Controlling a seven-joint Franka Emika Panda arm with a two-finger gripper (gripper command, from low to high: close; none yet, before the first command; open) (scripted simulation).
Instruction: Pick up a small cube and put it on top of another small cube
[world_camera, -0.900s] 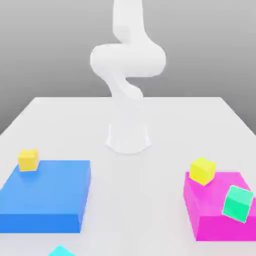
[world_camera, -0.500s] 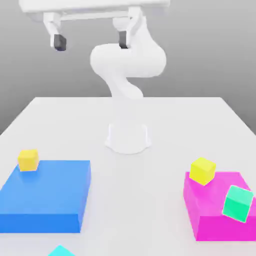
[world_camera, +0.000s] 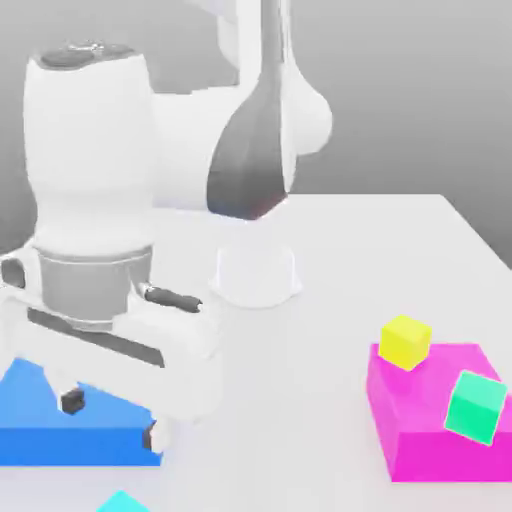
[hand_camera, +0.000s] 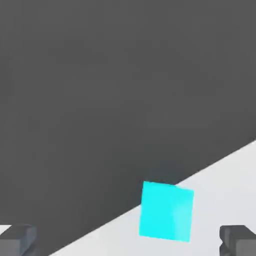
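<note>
We saw the white Franka arm's two-finger gripper (world_camera: 110, 418) hanging low over the near left part of the white table (world_camera: 400, 240), its dark fingertips (world_camera: 71, 401) spread wide apart with nothing between them. The hand stood in front of the big flat blue block (world_camera: 40, 420), covering much of it in the exterior view.

The small bright cyan cube (hand_camera: 166, 211) lay at the table's near edge, just in front of the blue block; in the exterior view we caught only its top corner (world_camera: 122, 502) at the lower border, on the exterior view's left. In the hand view it sat on the pale table close to the table's edge, between the two grey finger pads (hand_camera: 239, 239) but apart from both of them.

On the exterior view's right we noted the big flat magenta block (world_camera: 425, 430). A small yellow cube (world_camera: 405, 342) rested at its far left corner, and a sea-green cube (world_camera: 475, 407) sat tilted on its top near the right side. The arm's round white base (world_camera: 256, 275) stood at mid-table, farther back.
</note>
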